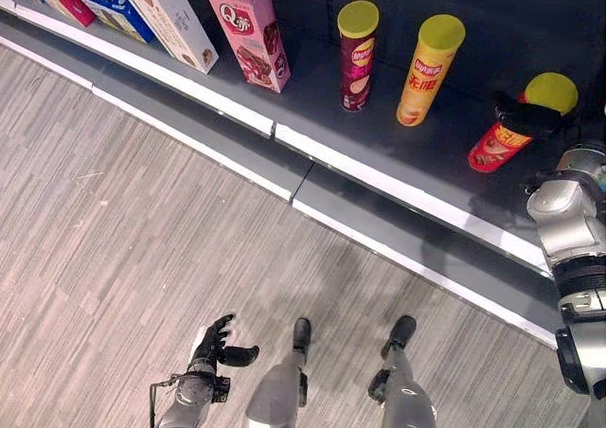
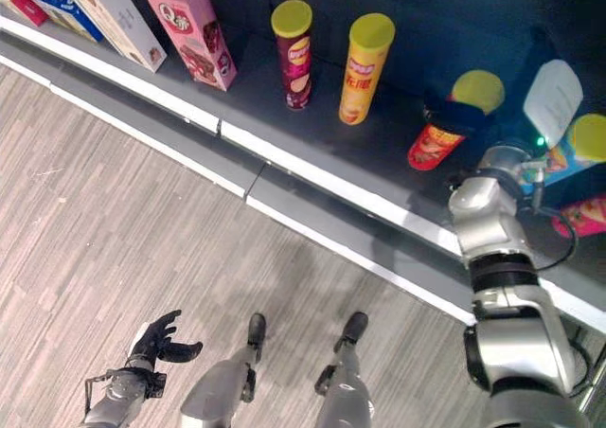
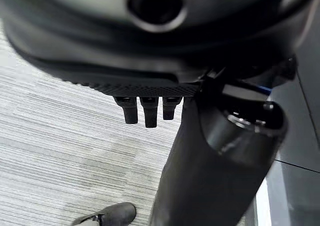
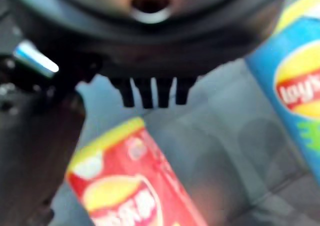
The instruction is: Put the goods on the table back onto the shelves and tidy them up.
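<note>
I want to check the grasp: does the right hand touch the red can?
Not touching: in the left eye view the right hand is open in front of the tilted red can.

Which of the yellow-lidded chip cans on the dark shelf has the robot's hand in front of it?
The red can, rightmost of the three; the right hand hides its upper part. The maroon can and yellow can stand untouched.

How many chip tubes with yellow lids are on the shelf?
5: a maroon tube and a yellow tube stand side by side, a red tube is at the right hand, and a blue and a pink tube beyond. More may be hidden.
</note>
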